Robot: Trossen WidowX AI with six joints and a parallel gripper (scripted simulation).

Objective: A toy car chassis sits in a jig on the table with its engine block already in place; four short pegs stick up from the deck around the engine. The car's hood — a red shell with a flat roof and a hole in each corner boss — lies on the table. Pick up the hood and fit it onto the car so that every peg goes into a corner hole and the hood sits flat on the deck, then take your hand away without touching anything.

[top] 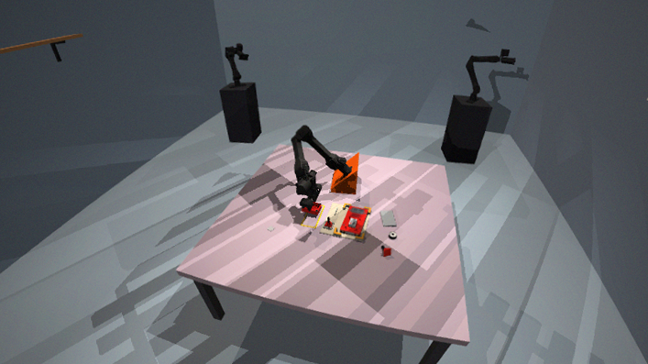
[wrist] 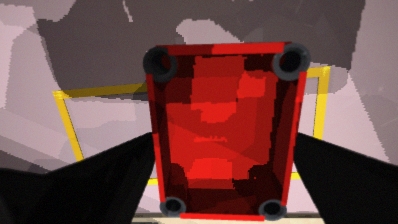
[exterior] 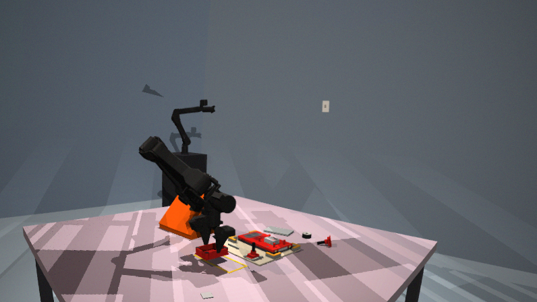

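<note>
A robot gripper (top: pixel 310 203) (exterior: pixel 212 247) (wrist: pixel 222 140) is pinching a red car hood (top: pixel 312 209) (exterior: pixel 206 255) (wrist: pixel 220 145) by its two long side walls, and the piece is facing the wrong way for fitting: its hollow side and four corner holes are pointing up toward the wrist, its roof down toward the bench (top: pixel 239 248) (exterior: pixel 338 269). Carrying it to the car (top: pixel 362 218) (exterior: pixel 249 240) like this would probably be setting the flat roof on the pegs (exterior: pixel 283 243), leaving the holes unfilled. Turning it over could be bringing trouble too, since a grip on smooth walls may be letting the shell pivot or slip, and a low turn may be knocking a corner on the bench. On the way across, a dipping hood could be clipping the red piece with a black stem (top: pixel 328 224) (exterior: pixel 252 255), which is standing on the near side of the jig (top: pixel 336 210) (exterior: pixel 240 254).

The hood is sitting squarely between the fingertips, lining up with them, just above one end of a yellow outline (top: pixel 321 216) (exterior: pixel 237 269) (wrist: pixel 323 100). In the top view it is hanging on the left-edge side of the jig, while the car, engine (top: pixel 353 222) (exterior: pixel 271 239) showing, is waiting farther toward the right edge.
</note>
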